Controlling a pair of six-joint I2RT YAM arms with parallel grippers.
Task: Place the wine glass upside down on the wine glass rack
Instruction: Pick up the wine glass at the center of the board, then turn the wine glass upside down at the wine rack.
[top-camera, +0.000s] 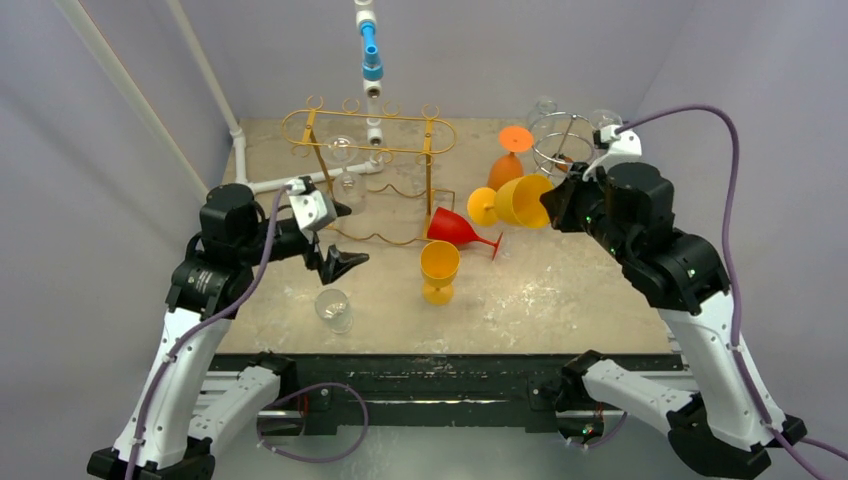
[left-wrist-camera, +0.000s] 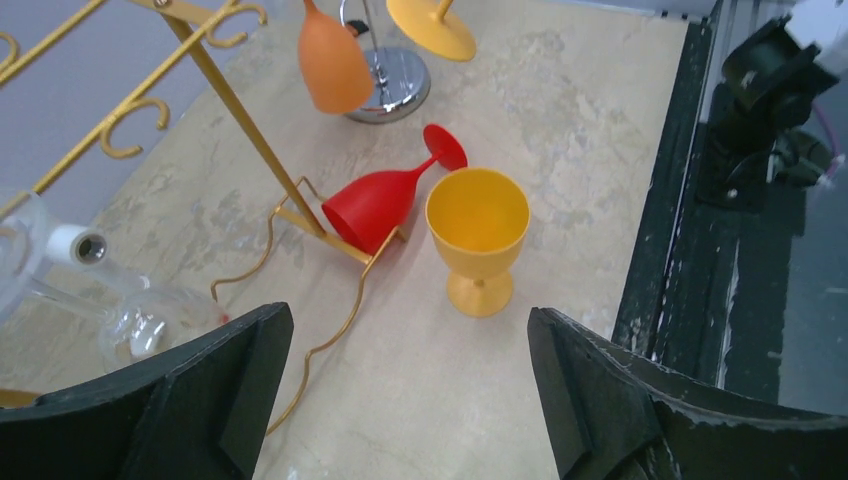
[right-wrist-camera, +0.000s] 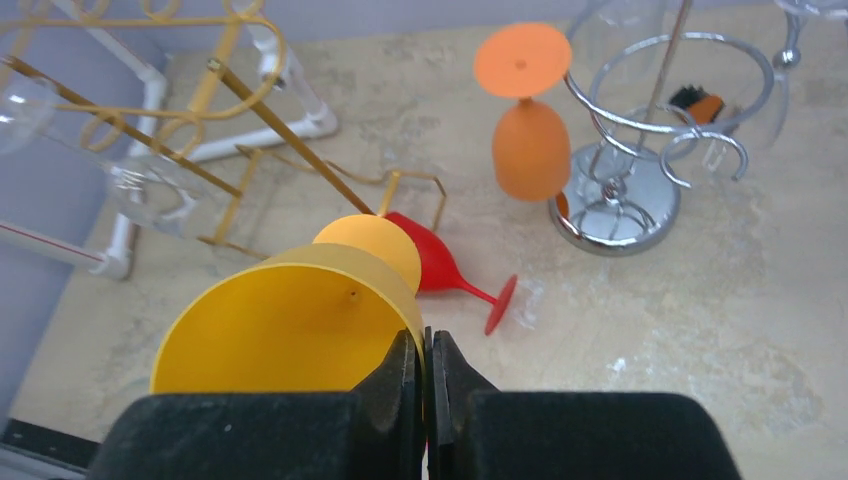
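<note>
Item: yellow wine glass (top-camera: 522, 200), held clear of the worktop (top-camera: 560, 300) over its far right quarter, lying roughly sideways with the foot pointing left; judged mid-carry, not yet inverted. Right gripper (right-wrist-camera: 425, 352): fingers pressed together on the bowl's rim wall, a thin pinch that leaves stem and foot free for a rack slot. Left gripper (top-camera: 338, 264): jaws wide apart, holding nothing, above the near left part, on the move. Gold wire rack (top-camera: 370, 130): far edge, left of centre, with clear glasses (top-camera: 342, 150) at it. Chrome rack (top-camera: 560, 145): far right corner, with an orange glass (top-camera: 508, 170) bowl-down just beside it. Red glass (top-camera: 455, 228): on its side at the gold rack's foot. Second yellow goblet (top-camera: 440, 265): upright, mid-worktop. Which rack is intended cannot be told.
</note>
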